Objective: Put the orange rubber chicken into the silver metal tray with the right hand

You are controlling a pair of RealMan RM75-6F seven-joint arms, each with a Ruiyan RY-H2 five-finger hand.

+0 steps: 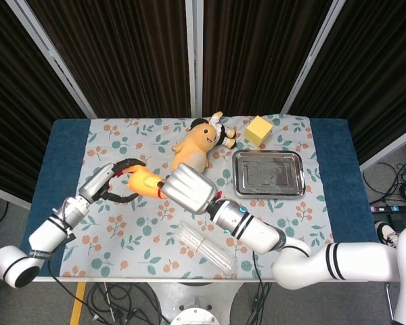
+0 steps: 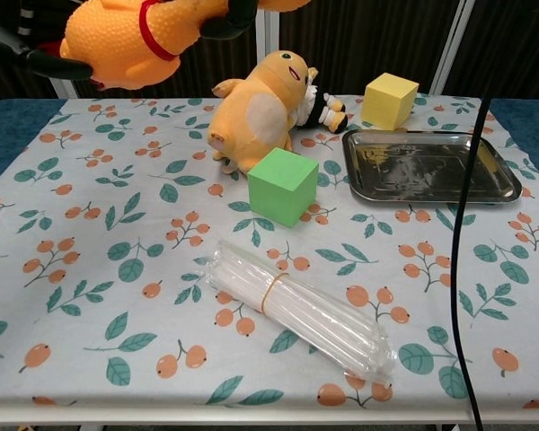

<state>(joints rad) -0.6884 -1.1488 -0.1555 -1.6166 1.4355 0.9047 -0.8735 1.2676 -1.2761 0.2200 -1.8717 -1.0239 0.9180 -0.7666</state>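
Cloth printed with orange berries and green leaves covers the bench (image 1: 122, 233), with blue showing at both ends in the head view. Dark pleated curtains with pale metal posts close the room behind, and cables trail on the grey floor to the right.

The orange rubber chicken (image 1: 143, 181) is in the air above the left half of the bench, a red band round its neck visible in the chest view (image 2: 130, 40). The right hand (image 1: 187, 188) covers the chicken's near end, but its silver back hides the fingers, so I cannot tell whether they clamp on the toy. The left hand (image 1: 114, 181) sits at the chicken's other end — its dark fingers curve around the toy's tip, though whether they press on it is not clear.

The silver metal tray (image 1: 296, 183) lies flat on the right half of the cloth, well apart from the chicken. Behind it stands a yellow block (image 1: 258, 131). An orange plush toy (image 1: 195, 147) lies near the back edge, a small doll (image 2: 321, 109) against it. A green cube (image 2: 283, 185) stands just in front of the plush, and a bundle of clear straws (image 2: 296, 307) — bound with a rubber band — lies near the front edge.
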